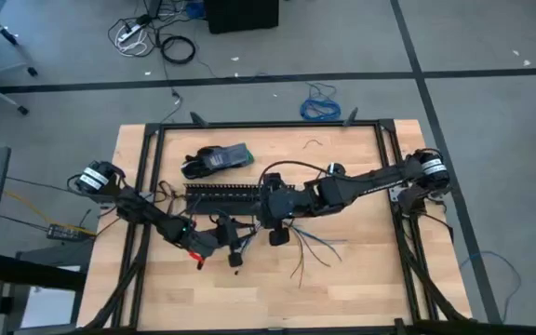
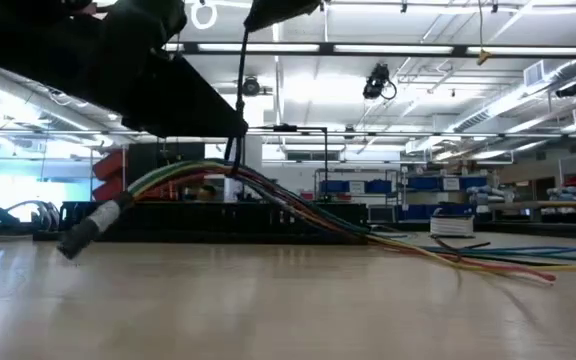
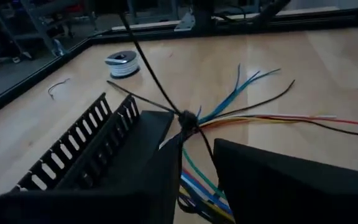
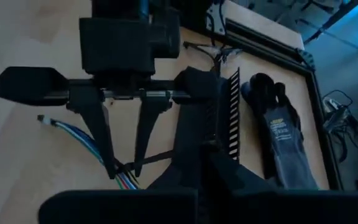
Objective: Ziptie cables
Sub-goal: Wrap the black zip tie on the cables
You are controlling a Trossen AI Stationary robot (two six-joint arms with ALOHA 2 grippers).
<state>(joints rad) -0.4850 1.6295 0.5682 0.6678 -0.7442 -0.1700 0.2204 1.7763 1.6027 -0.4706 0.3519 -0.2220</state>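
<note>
Gripping the ziptie (image 3: 229,112) just beside the slotted channel (image 3: 86,146), left end effector (image 4: 122,169) pinched narrow just above the bundle, seemingly to hold it off the desk (image 1: 361,288) for cinching. Right end effector (image 3: 194,180): pinched on the ziptie's tail. Ziptie (image 3: 151,68) looped round the bundle. No containers seen.

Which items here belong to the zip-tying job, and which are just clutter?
Job: cables, ziptie looped round them, left gripper at the bundle, right gripper beside it.
Lying about: slotted channel, black glove, small roll, wire scrap.
</note>
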